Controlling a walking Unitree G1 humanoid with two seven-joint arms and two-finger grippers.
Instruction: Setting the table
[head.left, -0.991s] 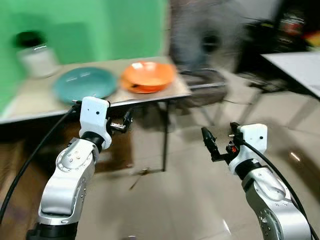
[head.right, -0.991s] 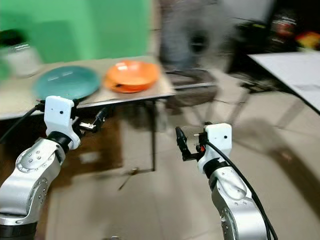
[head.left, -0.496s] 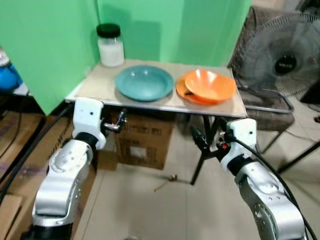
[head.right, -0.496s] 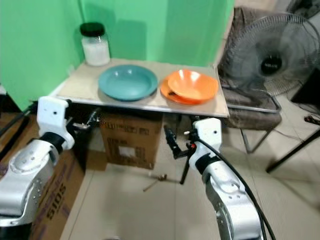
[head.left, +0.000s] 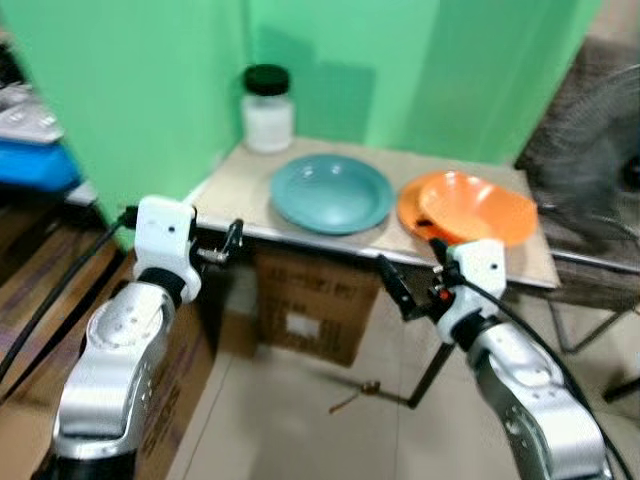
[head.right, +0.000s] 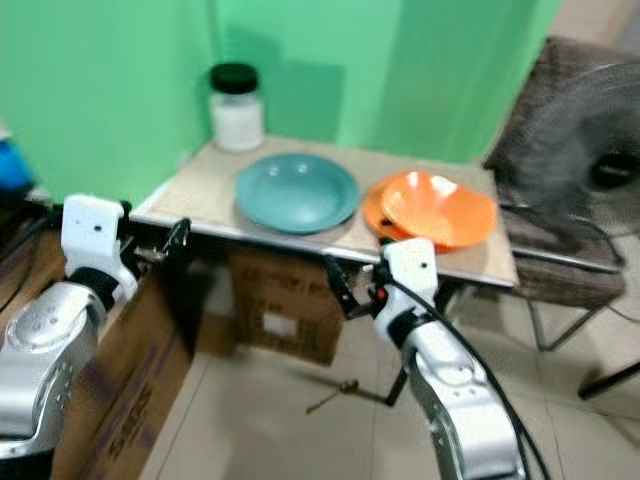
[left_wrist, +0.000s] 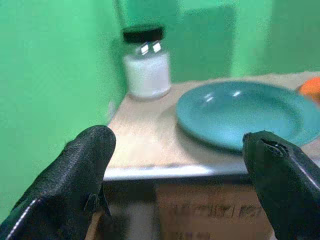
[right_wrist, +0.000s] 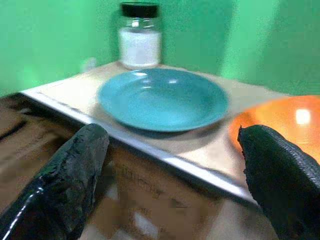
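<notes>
A teal plate (head.left: 331, 193) lies in the middle of a small beige table (head.left: 236, 187). To its right an orange bowl (head.left: 478, 208) rests on an orange plate. At the back left corner stands a black-lidded jar (head.left: 267, 108) of white stuff. My left gripper (head.left: 232, 243) is held open just in front of the table's front left edge. My right gripper (head.left: 396, 288) is open in front of the front edge, near the orange bowl. Nothing is between either pair of fingers. The left wrist view looks at the jar (left_wrist: 146, 62) and teal plate (left_wrist: 245, 115); the right wrist view faces the teal plate (right_wrist: 162, 98).
A cardboard box (head.left: 310, 300) sits under the table, and another box (head.right: 120, 390) is by my left arm. A standing fan (head.right: 590, 150) is at the right. Green walls close in the back and left. Some small litter (head.left: 360, 392) lies on the tiled floor.
The camera has swung and come nearer: the table now sits further right and larger in view. Both grippers keep the same open pose in front of me.
</notes>
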